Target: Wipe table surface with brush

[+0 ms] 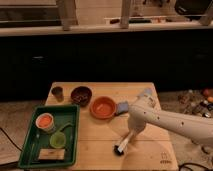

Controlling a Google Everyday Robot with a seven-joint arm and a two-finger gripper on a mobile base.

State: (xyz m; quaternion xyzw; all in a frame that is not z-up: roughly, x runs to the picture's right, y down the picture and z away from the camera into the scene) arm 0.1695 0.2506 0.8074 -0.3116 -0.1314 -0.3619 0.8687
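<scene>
The pale wooden table surface [100, 135] fills the middle of the camera view, with a small dark mark near its front right corner. The brush [123, 143] stands tilted on it, white handle up, black bristle head [118, 149] touching the wood near the front centre. My gripper [130, 136] hangs from the white arm that comes in from the right and is shut on the brush handle.
An orange bowl [103, 107] sits mid-table with a blue-grey sponge [122, 108] beside it. A dark bowl [81, 94] and a small brown cup [57, 92] stand at the back left. A green tray [32, 145] with an orange cup and green items is at the left.
</scene>
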